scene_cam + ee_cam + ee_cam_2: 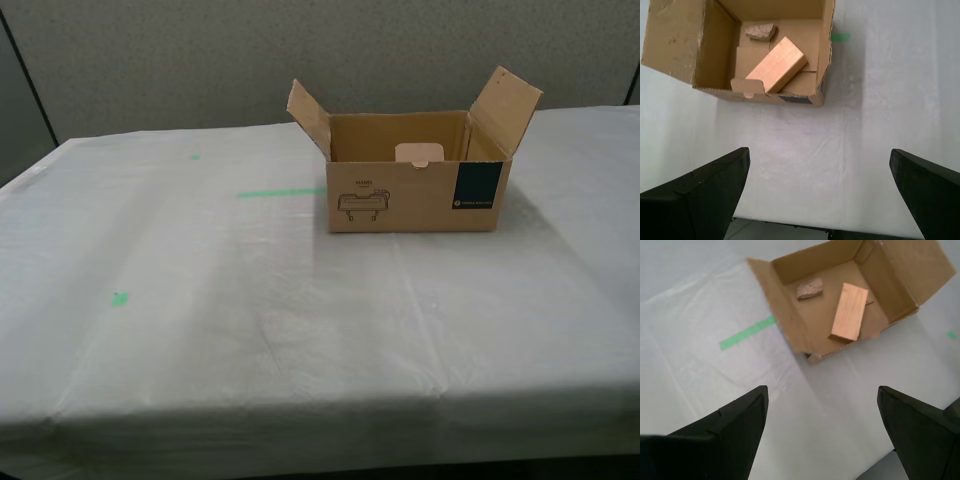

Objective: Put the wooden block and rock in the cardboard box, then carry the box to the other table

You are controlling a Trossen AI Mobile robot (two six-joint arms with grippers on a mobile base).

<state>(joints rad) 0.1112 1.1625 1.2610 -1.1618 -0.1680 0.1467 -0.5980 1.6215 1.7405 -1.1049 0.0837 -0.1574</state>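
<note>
Inside cardboard box (767, 92), wrist-only: wooden block (776, 65), rock (760, 31)

Cardboard box (415, 190) on table (250, 330); wooden block (850, 311), rock (809, 289) side by side inside box.

Grey partition wall (200, 60) behind.

Brown cardboard box (415, 195), dark green label (477, 186); white-grey cloth (250, 330).
</note>
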